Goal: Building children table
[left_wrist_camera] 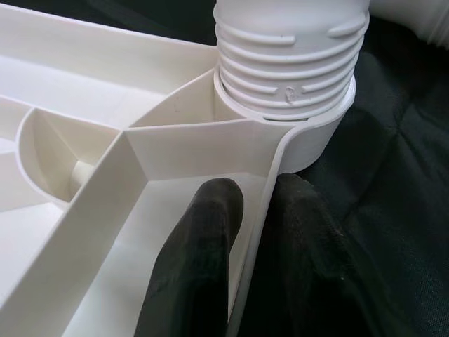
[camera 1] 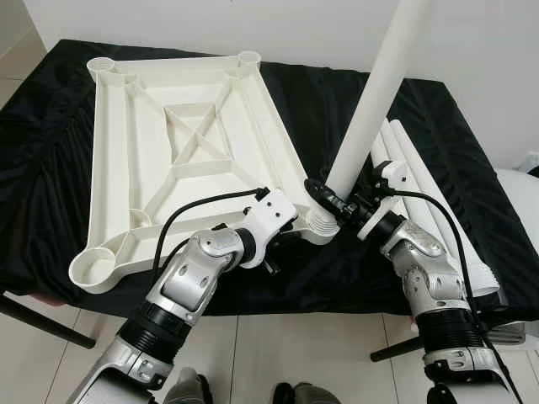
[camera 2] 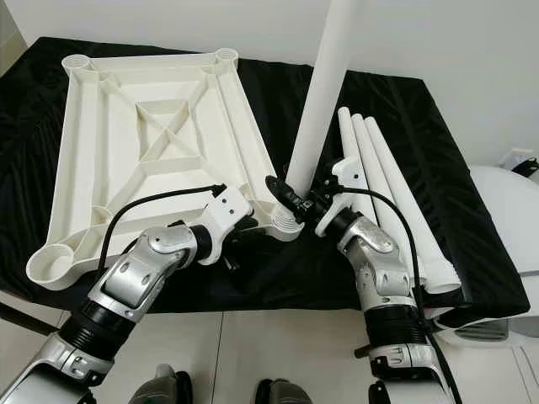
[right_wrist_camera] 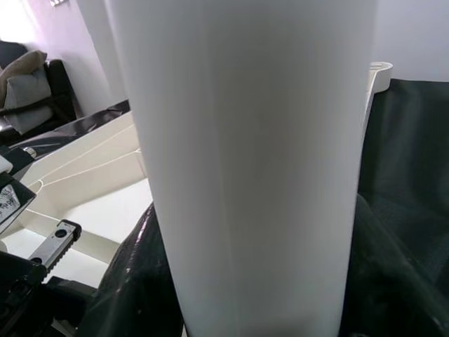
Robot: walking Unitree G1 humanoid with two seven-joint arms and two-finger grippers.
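We see the white plastic tabletop lying upside down on a black cloth, its ribbed underside facing up and a round socket at each corner. Three of those sockets stand open with nothing in them: the two far ones and the near left one. The near right socket holds the threaded end of a white table leg, which rises out of it leaning slightly and runs past the top of the head views; in the left wrist view we can count several thread ridges still above the socket rim. Our left gripper is pinched on the tabletop's outer rim just beside that socket, one black finger inside the wall and the other outside it. Our right gripper is clamped around the leg low down, close above the socket, its fingers dark on either side of the white tube in the right wrist view. Three more legs lie side by side on the cloth to the right of the tabletop, near our right arm.
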